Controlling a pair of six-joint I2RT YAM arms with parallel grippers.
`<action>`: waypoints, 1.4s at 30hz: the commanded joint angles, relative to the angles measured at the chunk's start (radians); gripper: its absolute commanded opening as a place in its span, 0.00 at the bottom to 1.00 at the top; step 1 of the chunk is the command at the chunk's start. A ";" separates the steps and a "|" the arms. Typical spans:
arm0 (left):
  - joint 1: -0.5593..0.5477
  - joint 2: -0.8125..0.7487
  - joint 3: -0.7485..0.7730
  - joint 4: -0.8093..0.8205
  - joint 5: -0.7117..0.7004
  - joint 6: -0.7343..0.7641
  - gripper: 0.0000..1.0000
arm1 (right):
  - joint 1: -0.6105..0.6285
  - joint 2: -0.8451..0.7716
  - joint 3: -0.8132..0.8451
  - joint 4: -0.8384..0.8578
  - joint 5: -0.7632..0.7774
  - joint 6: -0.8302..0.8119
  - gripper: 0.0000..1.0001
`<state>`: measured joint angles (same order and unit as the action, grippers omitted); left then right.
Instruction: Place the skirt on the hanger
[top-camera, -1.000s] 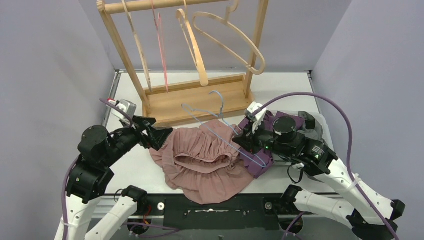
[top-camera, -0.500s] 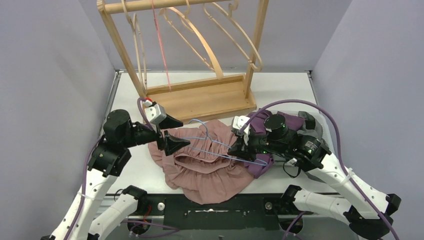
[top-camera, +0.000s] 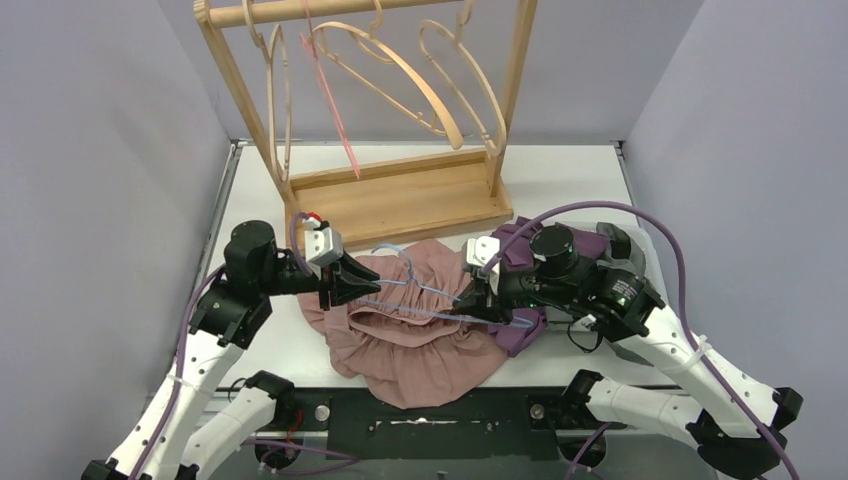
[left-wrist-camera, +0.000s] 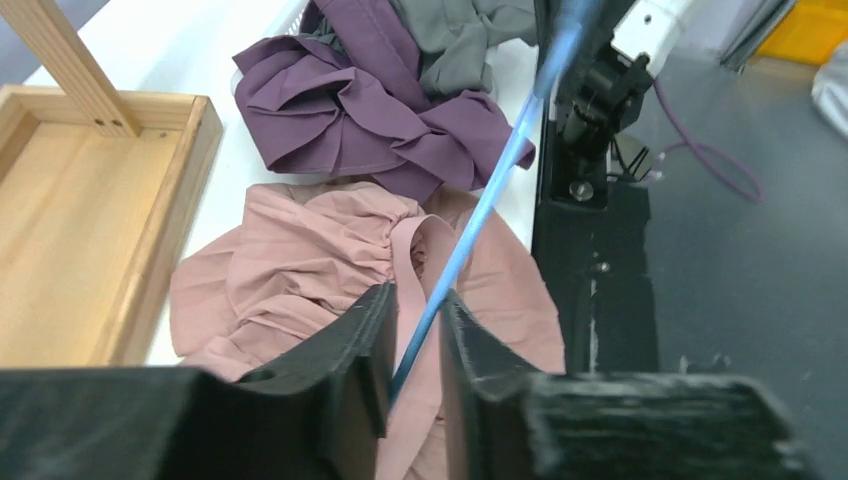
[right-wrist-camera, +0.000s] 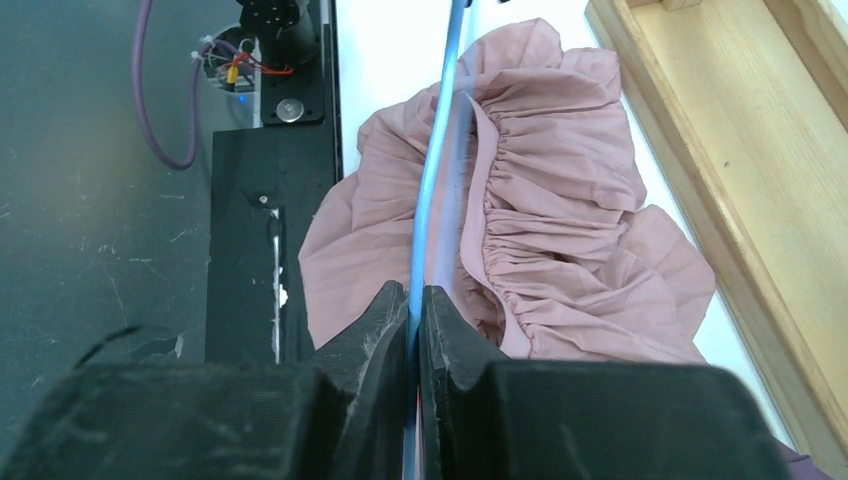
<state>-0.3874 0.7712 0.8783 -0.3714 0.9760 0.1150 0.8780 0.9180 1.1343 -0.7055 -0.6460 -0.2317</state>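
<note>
Now the skirt (top-camera: 420, 355) lies bunched on the bench (top-camera: 560, 170) just on the near side of the wooden rack (top-camera: 400, 200), its gathered waistband gaping upward. The blue wire hanger (right-wrist-camera: 432, 180) is held up above it, parallel to the rack's base. The right jaws are clamped tight on the end nearer the rack's right post. The left jaws stand narrow around the other end, with a sliver of gap showing, so I cannot tell whether they pinch it.

The step in hand looks like securing the hanger at both ends before feeding it into the waistband. It probably goes best if the left side firms up first. Then both ends stay level and low, so one shoulder of the wire slips under the elastic rather than dragging the cloth toward the rack.

A purple cloth (left-wrist-camera: 370, 110) and a grey cloth (left-wrist-camera: 460, 30) are heaped off the rack's near right corner. Wooden hangers (top-camera: 400, 80) hang from its rail. Plain pale walls close in behind and beside the rack.
</note>
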 joint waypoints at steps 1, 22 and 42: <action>-0.004 0.014 0.015 0.021 0.058 0.060 0.11 | 0.004 0.010 0.072 0.044 -0.050 -0.028 0.00; -0.010 0.032 0.045 -0.049 0.011 0.169 0.00 | 0.009 0.227 0.055 0.613 0.024 0.304 0.63; -0.010 -0.215 -0.030 -0.205 -0.830 -0.704 0.52 | 0.012 -0.009 -0.082 0.360 0.188 0.086 0.00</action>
<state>-0.3985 0.5720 0.8070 -0.4042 0.3977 -0.2680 0.8898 1.0145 1.0866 -0.2897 -0.5014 -0.0765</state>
